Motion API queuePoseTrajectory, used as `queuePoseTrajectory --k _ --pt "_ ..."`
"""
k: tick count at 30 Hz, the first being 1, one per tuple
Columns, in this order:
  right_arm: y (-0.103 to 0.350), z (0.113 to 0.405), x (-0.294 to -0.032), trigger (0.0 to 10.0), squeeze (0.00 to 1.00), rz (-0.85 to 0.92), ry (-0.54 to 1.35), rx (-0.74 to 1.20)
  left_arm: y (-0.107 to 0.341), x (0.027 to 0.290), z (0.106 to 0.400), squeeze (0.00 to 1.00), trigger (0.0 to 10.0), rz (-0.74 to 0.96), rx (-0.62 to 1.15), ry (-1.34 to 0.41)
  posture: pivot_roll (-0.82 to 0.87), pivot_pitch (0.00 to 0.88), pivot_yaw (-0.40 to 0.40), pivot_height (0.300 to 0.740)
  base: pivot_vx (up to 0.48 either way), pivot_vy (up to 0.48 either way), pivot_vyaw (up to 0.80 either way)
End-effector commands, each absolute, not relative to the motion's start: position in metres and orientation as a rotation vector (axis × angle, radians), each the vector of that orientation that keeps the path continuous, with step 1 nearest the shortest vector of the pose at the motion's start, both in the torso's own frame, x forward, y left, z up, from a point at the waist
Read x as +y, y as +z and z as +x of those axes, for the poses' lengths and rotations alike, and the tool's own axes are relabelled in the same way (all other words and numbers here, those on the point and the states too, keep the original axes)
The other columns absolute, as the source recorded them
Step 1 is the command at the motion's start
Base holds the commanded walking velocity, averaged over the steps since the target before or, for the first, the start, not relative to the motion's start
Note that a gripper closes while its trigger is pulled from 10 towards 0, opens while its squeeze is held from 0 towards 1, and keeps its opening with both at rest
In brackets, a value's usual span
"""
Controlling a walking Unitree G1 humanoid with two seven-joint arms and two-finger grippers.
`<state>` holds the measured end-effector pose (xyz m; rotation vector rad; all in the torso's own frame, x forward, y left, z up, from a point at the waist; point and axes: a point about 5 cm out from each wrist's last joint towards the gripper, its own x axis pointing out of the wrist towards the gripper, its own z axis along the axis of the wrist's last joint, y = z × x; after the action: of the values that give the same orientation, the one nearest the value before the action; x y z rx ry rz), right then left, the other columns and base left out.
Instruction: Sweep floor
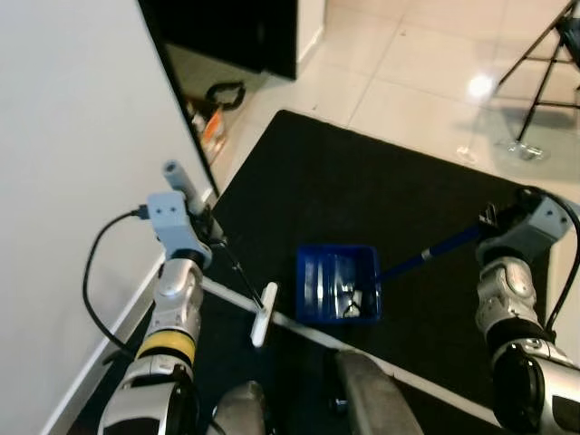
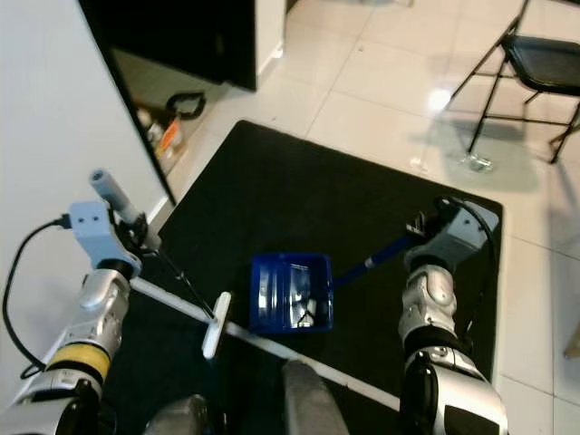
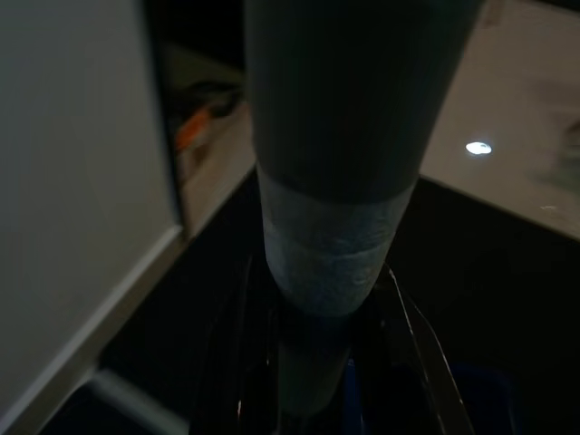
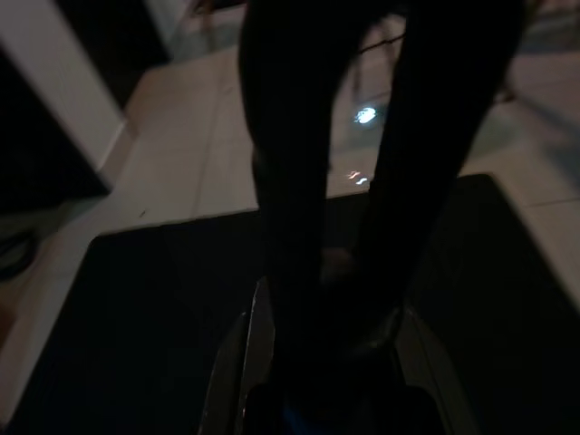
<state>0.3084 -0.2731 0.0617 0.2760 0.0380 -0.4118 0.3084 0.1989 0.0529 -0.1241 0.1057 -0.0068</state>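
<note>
Left eye view: my left gripper (image 1: 207,228) is clamped on the broom (image 1: 263,313) handle (grey tip poking up by the white wall (image 1: 63,172)), the shaft slanting down to a white head on the black mat (image 1: 362,190). Just beside that head sits the blue dustpan (image 1: 337,285), some debris inside it. Its blue handle runs up to my right gripper (image 1: 489,222), closed around it. Beyond the mat, glossy tiles (image 1: 408,54) and chair (image 2: 535,63) legs.

The dustpan's (image 1: 337,285) pale contents are too small to identify.
</note>
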Motion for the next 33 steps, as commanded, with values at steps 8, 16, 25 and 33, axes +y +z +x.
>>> queuePoseTrajectory --k 8,16,25,33 --pt "0.0702 0.3086 -0.2822 10.0 0.00 0.270 -0.450 -0.008 0.0555 0.1973 0.3093 0.00 10.0 -0.161 0.090 -0.014 0.00 0.102 -0.007 0.740 0.000 0.000 -0.80" --pt "0.0719 0.3086 -0.2866 10.0 0.00 0.269 -0.464 -0.007 0.0569 0.1967 0.3093 0.00 10.0 -0.168 0.078 -0.019 0.00 0.099 -0.011 0.740 0.000 0.000 -0.80" --pt "0.0738 0.3114 -0.2830 10.0 0.00 0.271 -0.431 -0.016 0.0618 0.1962 0.3096 0.00 10.0 -0.157 0.029 -0.014 0.00 0.099 -0.011 0.740 0.157 0.000 -0.39" --pt "0.0730 0.3121 -0.2791 10.0 0.00 0.282 -0.422 -0.020 0.0626 0.1942 0.3097 0.00 10.0 -0.153 0.022 -0.018 0.00 0.096 -0.011 0.740 0.461 0.000 0.00"
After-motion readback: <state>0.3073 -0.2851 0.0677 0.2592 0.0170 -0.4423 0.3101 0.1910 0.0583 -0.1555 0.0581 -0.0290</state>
